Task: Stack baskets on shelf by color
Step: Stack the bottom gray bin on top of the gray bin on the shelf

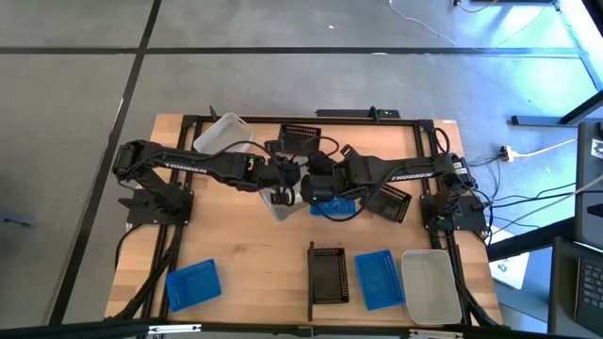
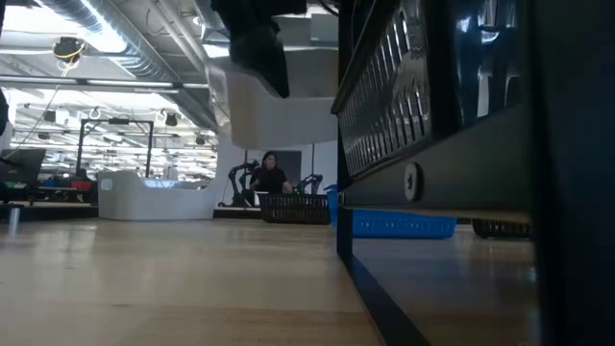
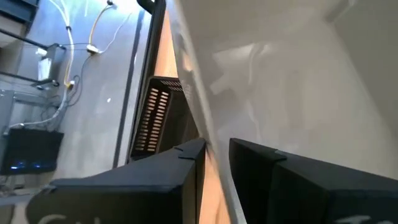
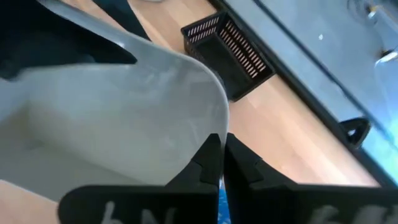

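Note:
A translucent white basket [image 1: 285, 204] hangs above the middle of the table between my two grippers; the low view shows it lifted clear [image 2: 279, 106]. My right gripper [image 4: 222, 140] is shut on its rim. My left gripper [image 3: 214, 146] is open, one finger on each side of the basket's wall [image 3: 205, 112], with a gap showing beside the outer finger. A blue basket [image 1: 337, 207] lies on the table under my right gripper. The shelf [image 1: 311, 282] at the near edge carries a black basket [image 1: 328, 275], a blue one [image 1: 377, 279] and a white one [image 1: 430, 284]. My right gripper pinches the white basket's rim [image 4: 214, 127] at a rounded corner between its two fingers, one inside the tub and one outside. The fingers slant down at it from the table's right side. The basket is lifted clear of the table, tilted.
A white basket [image 1: 221, 135] and a black one [image 1: 301, 135] sit at the far edge. Another black basket [image 1: 388, 201] lies at the right, by my right arm. A blue basket [image 1: 193, 282] sits near left. Bare wood lies between the arms and the shelf.

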### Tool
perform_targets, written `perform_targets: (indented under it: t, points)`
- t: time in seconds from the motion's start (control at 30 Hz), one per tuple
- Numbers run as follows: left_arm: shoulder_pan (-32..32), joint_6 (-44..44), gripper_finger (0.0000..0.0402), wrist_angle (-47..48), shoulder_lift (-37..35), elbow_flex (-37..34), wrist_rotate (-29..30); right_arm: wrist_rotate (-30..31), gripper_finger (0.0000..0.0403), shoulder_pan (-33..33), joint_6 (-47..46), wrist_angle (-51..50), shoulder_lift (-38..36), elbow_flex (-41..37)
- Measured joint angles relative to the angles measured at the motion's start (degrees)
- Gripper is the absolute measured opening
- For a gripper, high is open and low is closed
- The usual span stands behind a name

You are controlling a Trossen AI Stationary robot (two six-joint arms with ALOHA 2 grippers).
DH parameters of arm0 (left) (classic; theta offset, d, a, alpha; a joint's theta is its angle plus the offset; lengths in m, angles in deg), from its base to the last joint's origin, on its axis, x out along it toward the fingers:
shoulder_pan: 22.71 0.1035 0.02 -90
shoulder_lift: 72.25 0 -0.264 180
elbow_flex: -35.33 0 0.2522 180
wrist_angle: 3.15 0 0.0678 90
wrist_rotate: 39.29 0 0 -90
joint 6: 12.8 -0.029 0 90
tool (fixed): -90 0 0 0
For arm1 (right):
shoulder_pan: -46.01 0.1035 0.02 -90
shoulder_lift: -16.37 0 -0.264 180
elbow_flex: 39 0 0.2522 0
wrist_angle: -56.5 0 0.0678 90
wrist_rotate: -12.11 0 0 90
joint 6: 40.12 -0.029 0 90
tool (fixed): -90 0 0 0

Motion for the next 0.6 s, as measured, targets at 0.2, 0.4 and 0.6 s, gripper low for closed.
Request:
perform_targets:
  t: [0.2, 0.4, 0.6]
  points:
    - [0.0, 1.38, 0.0056, 0.74, -4.19, 0.03, -1.69, 2.2, 0.0, 0.01, 1.07, -0.31, 0.0, 0.09]
    - [0.35, 4.31, 0.0057, 1.63, -8.63, 0.01, -8.24, 3.3, 0.0, 0.02, 2.23, -0.16, -0.07, 0.13]
    - [1.27, 10.43, 0.0057, 2.88, -9.49, 0.01, -13.18, 3.15, 0.0, 0.01, 7.95, 1.22, -0.07, 0.09]
